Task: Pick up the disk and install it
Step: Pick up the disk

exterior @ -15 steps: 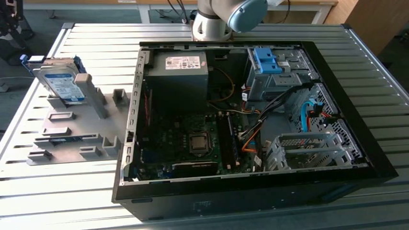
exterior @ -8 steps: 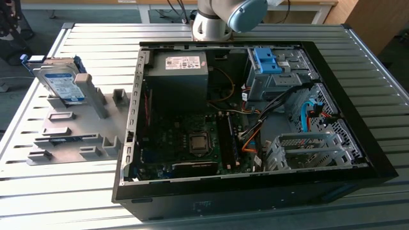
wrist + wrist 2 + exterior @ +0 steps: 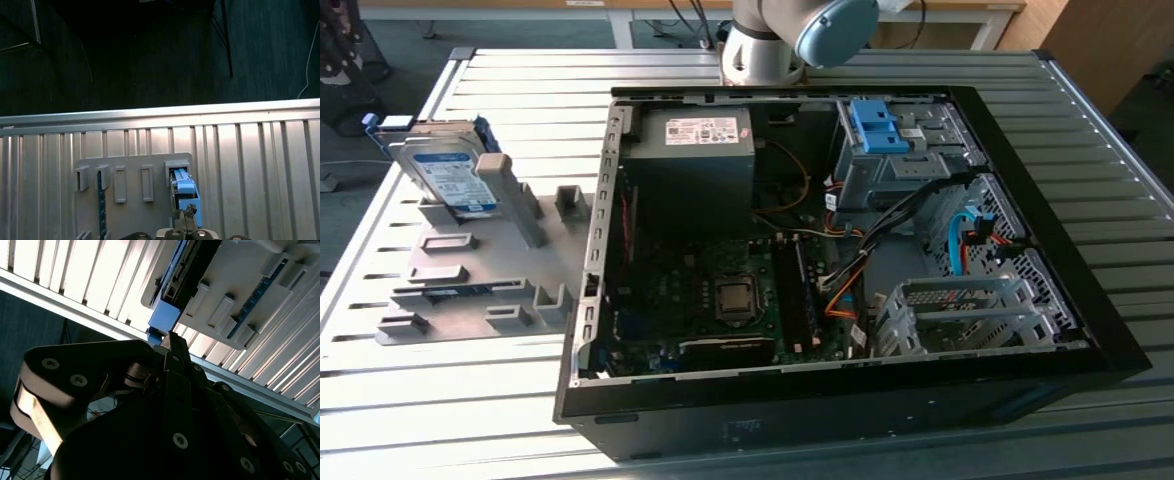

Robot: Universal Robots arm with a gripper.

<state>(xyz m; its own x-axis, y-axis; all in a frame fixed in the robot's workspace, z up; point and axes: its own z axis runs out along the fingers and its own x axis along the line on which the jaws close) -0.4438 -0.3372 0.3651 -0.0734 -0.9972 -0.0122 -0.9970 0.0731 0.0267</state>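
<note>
Disk (image 3: 447, 178) stands upright in its holder (image 3: 467, 275) near the surface's (image 3: 440, 400) edge, not yet picked up. End effector (image 3: 186, 216) hovers over it, pressed together and empty; a grasp likely calls for spreading first.

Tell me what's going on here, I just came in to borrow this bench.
A robot arm is set to fit a drive into the open black computer case. The silver hard disk in its blue plastic frame stands on edge in the grey slotted holder on the exterior view's left of the case, not yet picked up. In the first wrist view the pincer points toward it.
</note>
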